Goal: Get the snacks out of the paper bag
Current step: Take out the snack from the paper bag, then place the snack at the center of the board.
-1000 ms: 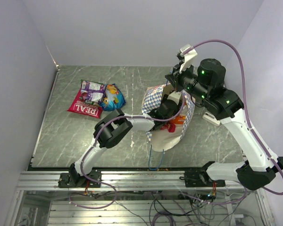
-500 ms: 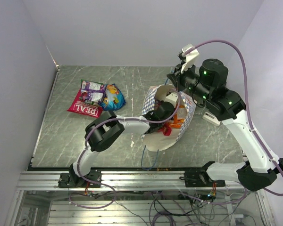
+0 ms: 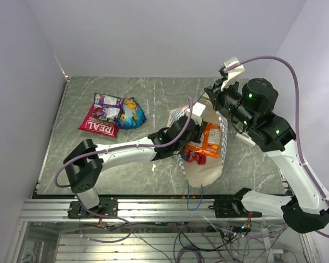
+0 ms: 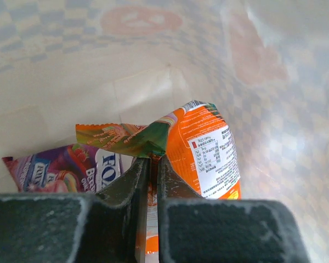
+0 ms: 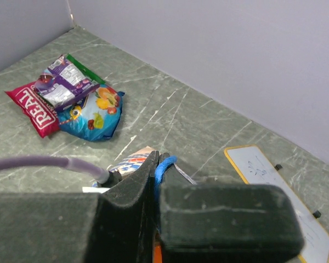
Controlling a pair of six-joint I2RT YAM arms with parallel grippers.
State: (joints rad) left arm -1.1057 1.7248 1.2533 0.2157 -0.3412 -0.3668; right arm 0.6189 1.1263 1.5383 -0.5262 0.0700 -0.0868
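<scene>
Since a second ago: swings left elbow wide, away from paper bag (image 3: pixel 205 174), and snaps left gripper (image 4: pixel 152 160) from open to closed. Now pinches the crimped top edge of orange packet (image 4: pixel 205 159) inside the bag, jaws nearly together on the foil. Keeps right gripper (image 5: pixel 155 164) clamped at the bag's far rim, on blue cord handle (image 5: pixel 165 163). Counts three snacks already out, well left of the bag: red packet (image 3: pixel 97 126) lettered "REAL", purple-and-green packet (image 3: pixel 107 103) lying on it, blue packet (image 3: pixel 132 113) touching both. Judges at least three left inside the bag: the gripped orange one, purple packet (image 4: pixel 55 171) just beside it, small red wrapped piece (image 3: pixel 193 158). Reads only "FO" and "BE" on that purple packet; finds orange packet's white label panel too small to read.
</scene>
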